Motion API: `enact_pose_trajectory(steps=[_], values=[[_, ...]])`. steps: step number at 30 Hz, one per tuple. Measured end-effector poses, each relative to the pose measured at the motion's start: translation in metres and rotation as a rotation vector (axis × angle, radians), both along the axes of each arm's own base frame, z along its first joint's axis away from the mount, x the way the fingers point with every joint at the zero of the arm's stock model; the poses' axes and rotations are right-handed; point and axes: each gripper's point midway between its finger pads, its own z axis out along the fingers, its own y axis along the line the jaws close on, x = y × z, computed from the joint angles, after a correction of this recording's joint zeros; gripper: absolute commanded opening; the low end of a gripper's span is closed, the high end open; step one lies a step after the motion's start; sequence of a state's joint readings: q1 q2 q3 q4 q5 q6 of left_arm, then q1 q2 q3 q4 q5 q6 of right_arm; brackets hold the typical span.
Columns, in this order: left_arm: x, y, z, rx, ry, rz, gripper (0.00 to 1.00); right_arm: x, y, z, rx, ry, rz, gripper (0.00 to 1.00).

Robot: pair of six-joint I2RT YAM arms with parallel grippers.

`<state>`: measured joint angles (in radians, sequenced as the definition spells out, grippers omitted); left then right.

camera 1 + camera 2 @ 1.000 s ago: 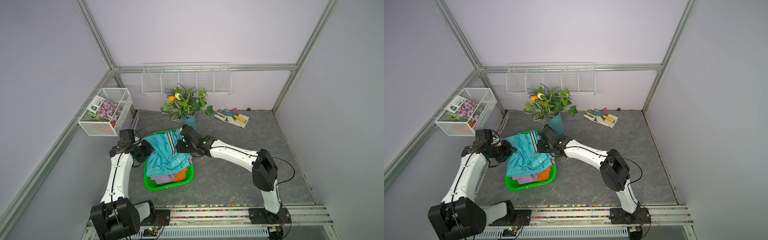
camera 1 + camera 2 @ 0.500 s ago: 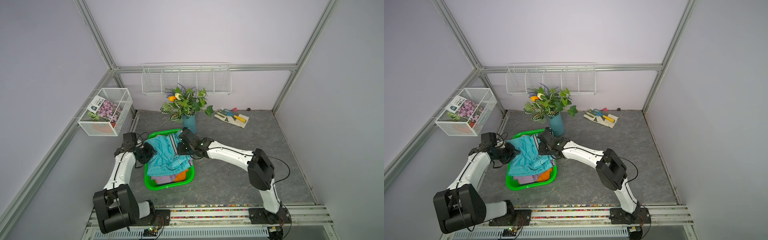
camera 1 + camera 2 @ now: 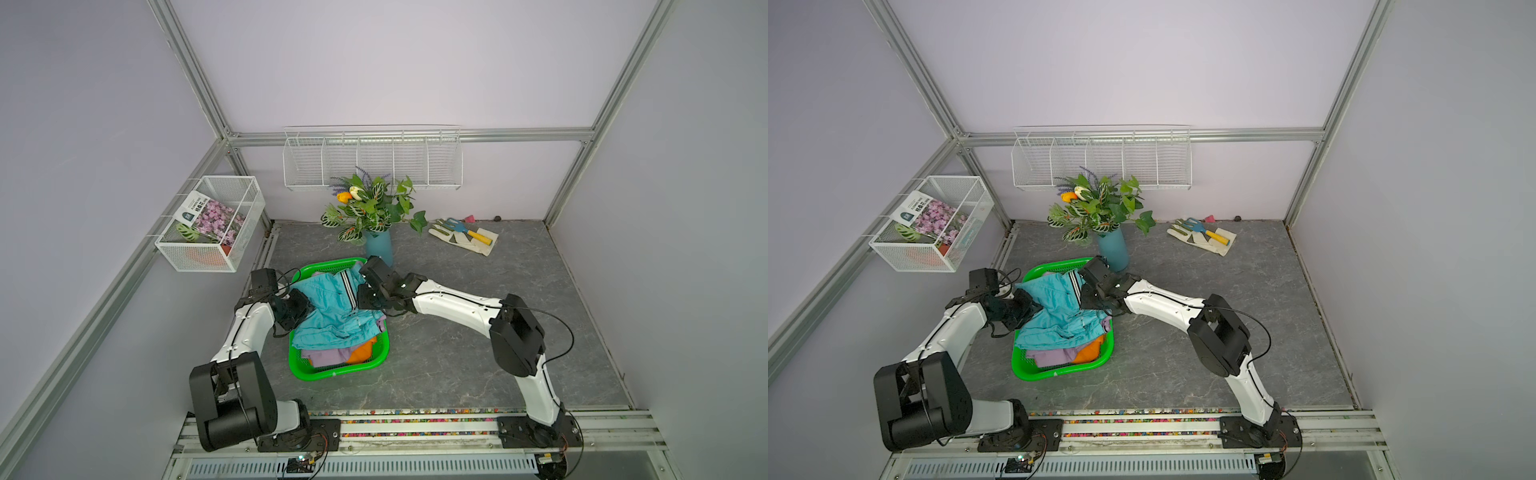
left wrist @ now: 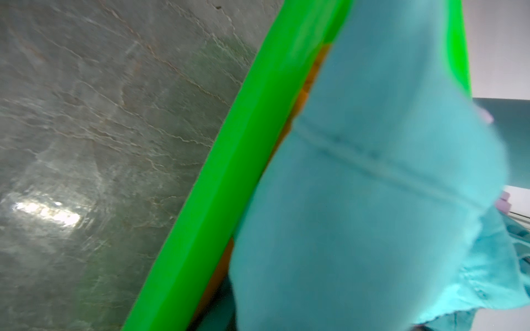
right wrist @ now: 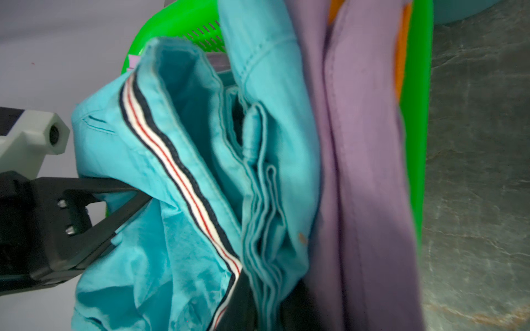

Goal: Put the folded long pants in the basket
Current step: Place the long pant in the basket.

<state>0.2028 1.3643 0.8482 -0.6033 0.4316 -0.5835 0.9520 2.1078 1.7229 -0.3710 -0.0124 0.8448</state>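
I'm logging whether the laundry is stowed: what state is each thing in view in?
basket: upright on the table, holding all three pants.
teal pants: rumpled, on top of the pile.
lilac pants: under the teal pants.
orange pants: mostly covered.
left gripper: at the teal pants' edge, grip unclear.
right gripper: at their striped side, grip unclear.
vase: upright.
gloves: lying flat.

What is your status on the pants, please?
Left gripper, right gripper at teal pants, grip unclear. Teal atop lilac pants, orange pants in basket. Vase near right gripper.
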Motion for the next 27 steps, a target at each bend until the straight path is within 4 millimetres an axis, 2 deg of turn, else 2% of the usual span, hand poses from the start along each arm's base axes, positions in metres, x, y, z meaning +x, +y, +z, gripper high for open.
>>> enact_pose_trajectory(steps=[2, 4, 8, 12, 16, 17, 19, 23, 25, 27], values=[[0.000, 0.002, 0.007, 0.018, -0.009, 0.002, 0.51, 0.000, -0.001, 0.003, 0.011, -0.029, 0.022, 0.41], [0.002, 0.004, 0.018, 0.036, -0.024, 0.004, 0.55, -0.001, -0.001, 0.008, 0.024, -0.053, 0.038, 0.45], [0.011, 0.012, 0.056, 0.086, -0.090, 0.016, 0.57, -0.003, -0.007, 0.021, 0.031, -0.088, 0.059, 0.46], [0.021, 0.019, 0.105, 0.137, -0.200, 0.030, 0.58, 0.001, -0.016, 0.043, 0.041, -0.138, 0.063, 0.54], [0.025, 0.026, 0.155, 0.208, -0.343, 0.045, 0.58, 0.008, -0.030, 0.081, 0.076, -0.210, 0.047, 0.59], [0.024, 0.028, 0.165, 0.226, -0.376, 0.050, 0.61, 0.009, -0.034, 0.091, 0.085, -0.231, 0.040, 0.59], [0.022, 0.032, 0.178, 0.261, -0.421, 0.059, 0.62, 0.009, -0.046, 0.109, 0.100, -0.267, 0.023, 0.60], [0.023, 0.037, 0.192, 0.323, -0.513, 0.057, 0.64, 0.010, -0.082, 0.132, 0.084, -0.342, -0.032, 0.62], [0.025, 0.037, 0.186, 0.351, -0.549, 0.034, 0.63, 0.012, -0.106, 0.136, 0.041, -0.390, -0.071, 0.67], [0.028, 0.037, 0.172, 0.383, -0.572, 0.006, 0.63, 0.017, -0.137, 0.135, -0.034, -0.452, -0.117, 0.74]])
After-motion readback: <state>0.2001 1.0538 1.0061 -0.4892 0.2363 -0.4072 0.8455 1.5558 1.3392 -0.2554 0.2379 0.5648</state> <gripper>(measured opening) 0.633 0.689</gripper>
